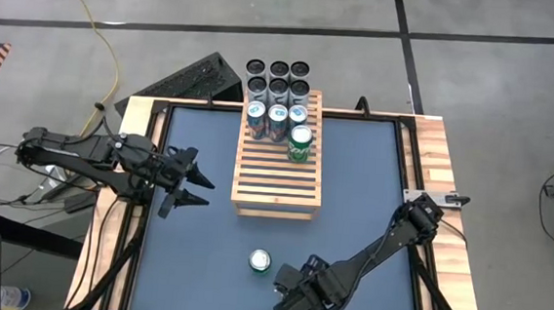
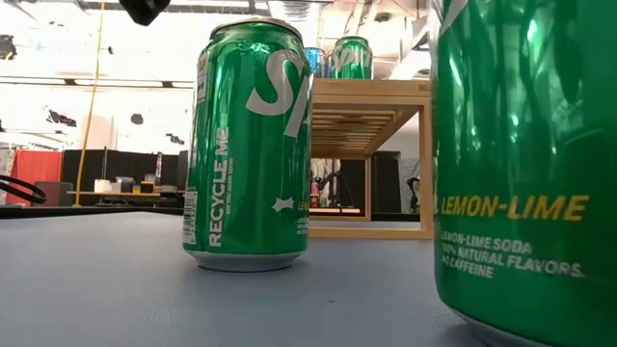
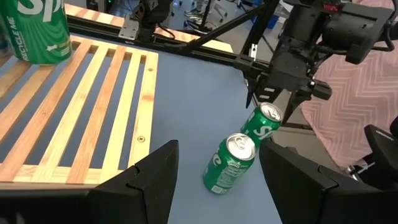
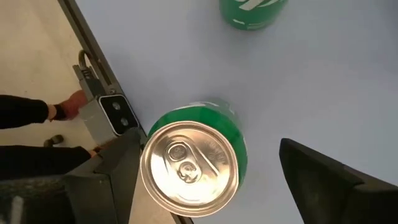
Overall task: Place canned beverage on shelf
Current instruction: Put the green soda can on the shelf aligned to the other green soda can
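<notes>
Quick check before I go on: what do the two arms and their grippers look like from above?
Both arms are dark, near black, built of slim jointed links. The left gripper ends in two pointed black fingers. The right gripper is a bulkier black block. In its wrist view the fingers are flat, angular and matte black.
</notes>
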Tool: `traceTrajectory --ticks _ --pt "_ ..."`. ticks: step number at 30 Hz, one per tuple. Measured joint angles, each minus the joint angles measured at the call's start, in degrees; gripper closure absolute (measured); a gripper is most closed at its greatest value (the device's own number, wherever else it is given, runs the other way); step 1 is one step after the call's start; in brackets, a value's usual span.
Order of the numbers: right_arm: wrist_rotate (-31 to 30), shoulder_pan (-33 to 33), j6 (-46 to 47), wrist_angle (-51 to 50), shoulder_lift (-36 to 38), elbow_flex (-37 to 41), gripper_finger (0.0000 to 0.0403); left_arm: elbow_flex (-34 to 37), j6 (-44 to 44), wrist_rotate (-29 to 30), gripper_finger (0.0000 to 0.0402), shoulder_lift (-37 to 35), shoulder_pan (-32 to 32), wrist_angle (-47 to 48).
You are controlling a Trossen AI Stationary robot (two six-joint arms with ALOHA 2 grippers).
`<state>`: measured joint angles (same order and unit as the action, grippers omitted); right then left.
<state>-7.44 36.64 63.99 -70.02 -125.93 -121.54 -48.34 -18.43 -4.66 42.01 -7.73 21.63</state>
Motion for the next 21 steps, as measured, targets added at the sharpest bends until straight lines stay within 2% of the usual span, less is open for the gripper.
traceTrajectory --ticks 7,13,21 --pt "0.84 0.11 0.15 -0.10 -1.29 -0.07 0.0079 0.00 0.09 0.17 0.0190 0.01 0.00 -0.04" --pt "11.22 -0.49 -0.48 -0.53 -5.71 0.17 0.0079 0.00 -0.10 0.20 0.0190 0.01 -0.02 -0.02" --pt "9.44 -1.06 -0.52 1.13 -6.54 0.11 0.0079 0.00 -0.59 0.19 0.0190 0.00 -0.01 -0.09"
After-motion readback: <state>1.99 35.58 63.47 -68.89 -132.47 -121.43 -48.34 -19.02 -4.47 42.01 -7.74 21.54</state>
